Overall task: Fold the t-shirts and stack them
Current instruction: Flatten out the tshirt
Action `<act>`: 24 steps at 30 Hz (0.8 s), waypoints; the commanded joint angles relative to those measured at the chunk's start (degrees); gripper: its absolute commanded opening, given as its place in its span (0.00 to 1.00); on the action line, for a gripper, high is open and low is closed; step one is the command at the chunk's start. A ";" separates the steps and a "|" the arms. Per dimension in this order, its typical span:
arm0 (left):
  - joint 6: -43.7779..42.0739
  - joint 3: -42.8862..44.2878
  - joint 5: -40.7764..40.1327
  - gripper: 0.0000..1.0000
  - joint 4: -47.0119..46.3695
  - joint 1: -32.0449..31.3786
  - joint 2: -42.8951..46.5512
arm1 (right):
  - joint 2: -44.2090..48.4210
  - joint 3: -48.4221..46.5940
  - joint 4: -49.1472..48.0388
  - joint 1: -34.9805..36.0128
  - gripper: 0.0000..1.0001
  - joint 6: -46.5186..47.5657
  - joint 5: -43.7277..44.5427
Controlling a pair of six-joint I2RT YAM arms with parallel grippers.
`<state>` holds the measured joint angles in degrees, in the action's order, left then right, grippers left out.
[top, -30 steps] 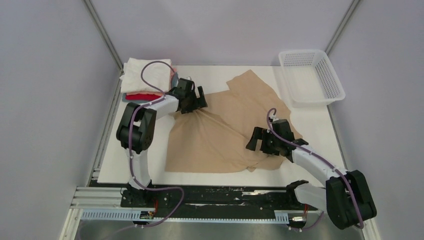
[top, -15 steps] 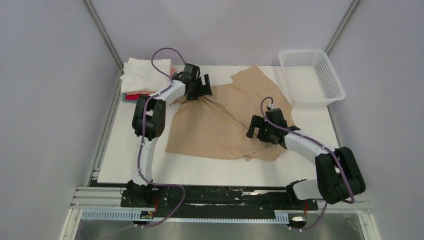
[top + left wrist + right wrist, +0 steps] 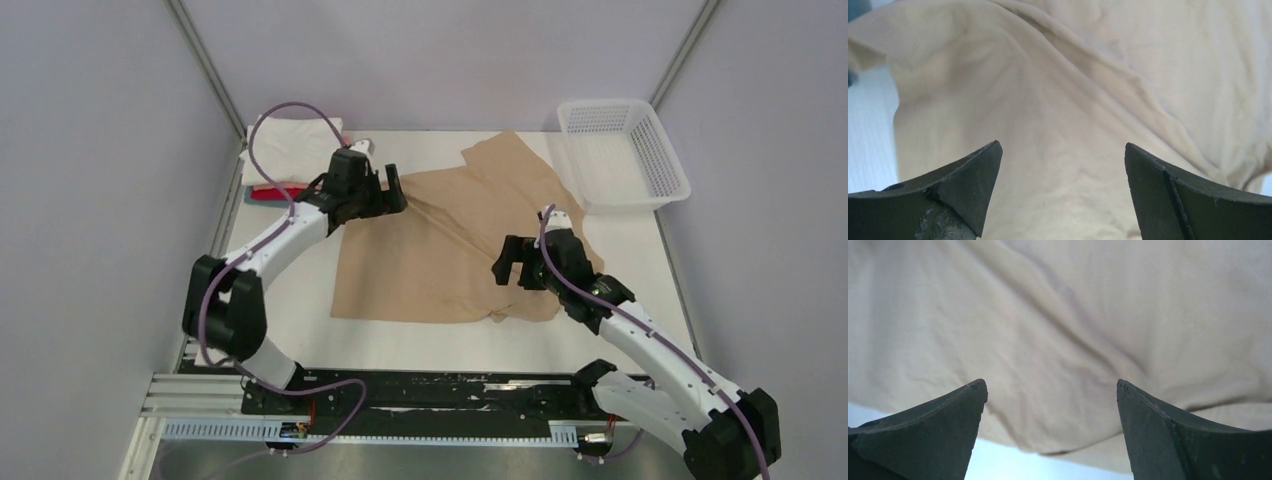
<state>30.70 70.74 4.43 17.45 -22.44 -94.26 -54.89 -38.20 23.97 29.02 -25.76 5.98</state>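
A tan t-shirt (image 3: 450, 250) lies spread and wrinkled on the white table, one sleeve reaching toward the back. It fills the left wrist view (image 3: 1063, 90) and the right wrist view (image 3: 1058, 315). My left gripper (image 3: 388, 192) is open and empty over the shirt's left back corner. My right gripper (image 3: 512, 262) is open and empty over the shirt's right front part. A stack of folded shirts stands at the back left: a white one (image 3: 290, 150) on top, a red one (image 3: 275, 192) below it. Pink and blue-grey ones show too.
A white plastic mesh basket (image 3: 622, 155) stands at the back right corner. The white table surface (image 3: 280, 310) shows left of and in front of the shirt. Grey walls close in both sides.
My left gripper stayed open and rose over the shirt's left corner. My right gripper stayed open over the shirt, lifting slightly. The shirt settled flatter.
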 commanded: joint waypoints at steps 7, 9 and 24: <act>11.77 -31.89 -14.79 1.00 -2.54 -4.25 29.36 | 7.06 10.13 17.46 8.28 0.95 -19.72 3.65; 13.12 -36.00 -16.88 1.00 -2.15 -4.22 33.04 | 6.36 11.28 16.50 8.27 0.95 -22.00 5.52; 16.79 -45.16 -21.21 1.00 -4.99 -4.28 36.97 | -4.33 10.79 -0.25 8.07 0.31 -17.75 19.39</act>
<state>46.15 25.54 -13.87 15.38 -26.74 -58.17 -57.76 -24.23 28.95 37.06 -45.47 20.97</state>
